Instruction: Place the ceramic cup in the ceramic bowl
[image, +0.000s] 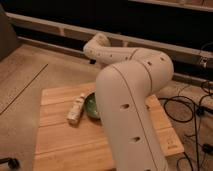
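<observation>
**Item 1. Arm** (131, 125). Nearest the camera. A broad white link rises from the lower edge, bends at an elbow on the right and reaches back left to a rounded joint above the far edge of the table. It hides the middle and right of the work surface.

**Item 2. Wooden table** (55, 145). A pale plank top; its near left part lies open to view.

**Item 3. White bottle** (76, 109). It lies on its side on the table just left of the bowl, cap towards the far side. Not part of the task.

**Item 4. Ceramic bowl** (91, 106). Green glazed, standing on the table. Only its left portion shows; the rest is behind the arm. Nothing can be seen in the part that shows.

**Item 5. Ceramic cup.** Not visible anywhere. It may be behind the arm, on the table or held, but this cannot be told.

**Item 6. Gripper.** Out of sight, presumably beyond the arm's far joint or behind its near link. It is shut; whether it has hold of anything cannot be told.

**Item 7. Cables** (192, 107). Dark loops on the floor (22, 75) to the right of the table.

**Item 8. Ledge** (50, 25). A pale strip along the dark far wall.

**Progress note.** Placement cannot be confirmed. No cup shows in the bowl's visible part, so the task is judged unfinished or at least unverified.
</observation>
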